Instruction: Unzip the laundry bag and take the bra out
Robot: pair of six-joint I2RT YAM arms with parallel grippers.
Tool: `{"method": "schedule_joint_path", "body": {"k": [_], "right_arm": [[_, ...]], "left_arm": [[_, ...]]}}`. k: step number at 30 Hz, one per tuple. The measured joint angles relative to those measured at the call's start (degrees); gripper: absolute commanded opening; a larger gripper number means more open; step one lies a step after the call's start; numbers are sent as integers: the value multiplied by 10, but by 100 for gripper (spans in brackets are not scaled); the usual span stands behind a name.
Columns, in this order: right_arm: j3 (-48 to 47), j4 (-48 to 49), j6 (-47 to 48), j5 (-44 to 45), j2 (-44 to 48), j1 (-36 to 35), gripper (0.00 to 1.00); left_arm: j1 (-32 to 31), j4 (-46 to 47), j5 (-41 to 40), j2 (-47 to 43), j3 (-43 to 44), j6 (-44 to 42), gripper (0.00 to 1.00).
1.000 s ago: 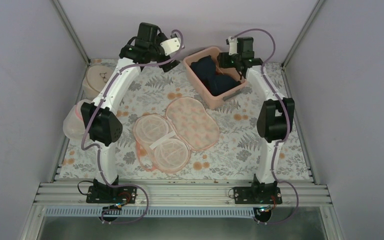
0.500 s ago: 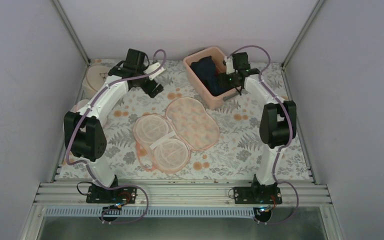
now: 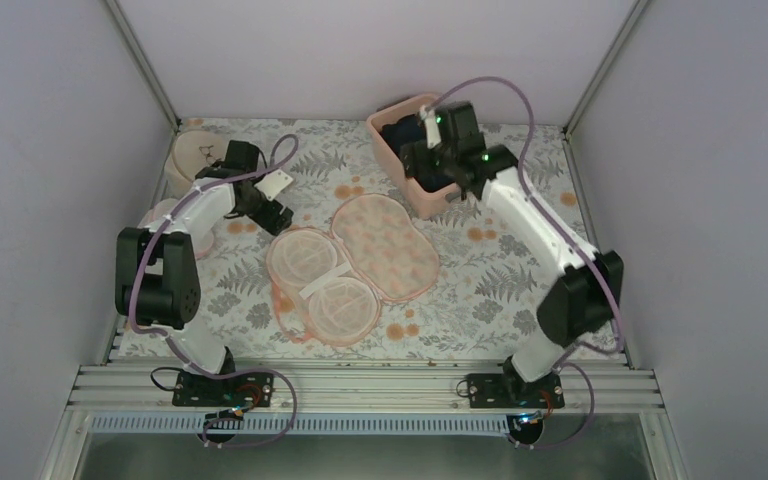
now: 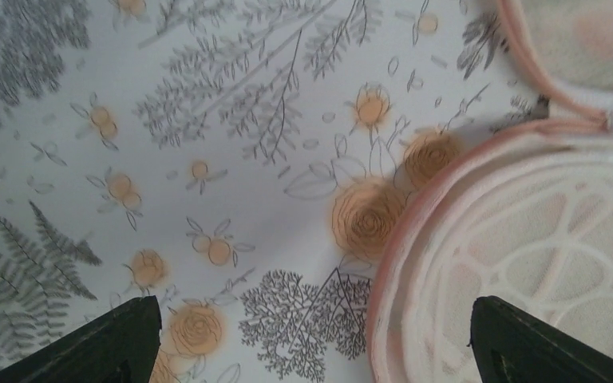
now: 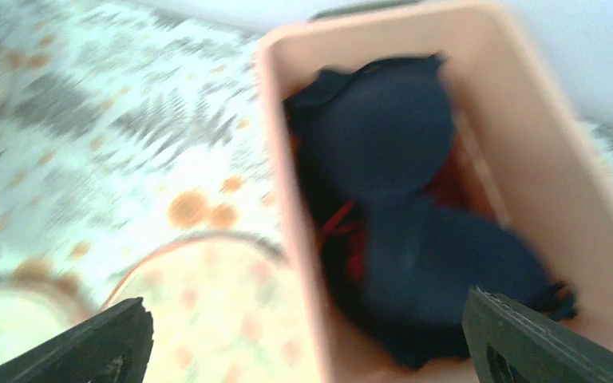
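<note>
The laundry bag [image 3: 385,245] lies open in the middle of the table. Its flower-print half is on the right and its pale mesh cups [image 3: 320,285] are on the left. The dark navy bra [image 3: 410,140] lies in the pink basket [image 3: 430,200] at the back, and also shows in the right wrist view [image 5: 415,239]. My left gripper [image 3: 270,212] is open and empty, low beside the bag's left rim; in its own view [image 4: 311,351] the pink trim and a mesh cup [image 4: 543,263] show. My right gripper [image 3: 422,160] is open and empty above the basket's near wall [image 5: 303,239].
Red garments [image 5: 351,239] lie under the bra in the basket. A round beige bag [image 3: 195,155] sits at the back left. A white mesh dome bag [image 3: 160,215] sits in front of it, partly hidden by my left arm. Metal frame posts stand at both back corners.
My left gripper has swung from high at the back down to the bag's left edge. My right gripper has moved left over the basket, apart from the bra, which stays inside.
</note>
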State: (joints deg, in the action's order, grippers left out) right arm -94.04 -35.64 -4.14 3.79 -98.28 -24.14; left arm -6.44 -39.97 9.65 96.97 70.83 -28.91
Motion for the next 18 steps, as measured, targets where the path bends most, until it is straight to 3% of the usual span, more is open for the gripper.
{"method": "schedule_joint_path", "body": {"k": [5, 10, 18], "right_arm": [[160, 2, -47, -8, 120, -79, 100], [351, 18, -121, -24, 175, -88, 98], [465, 86, -188, -33, 148, -86, 95]], "left_arm": [[26, -4, 4, 0, -23, -1, 91], [50, -5, 19, 0, -43, -2, 87], [49, -15, 58, 3, -70, 0, 76]]}}
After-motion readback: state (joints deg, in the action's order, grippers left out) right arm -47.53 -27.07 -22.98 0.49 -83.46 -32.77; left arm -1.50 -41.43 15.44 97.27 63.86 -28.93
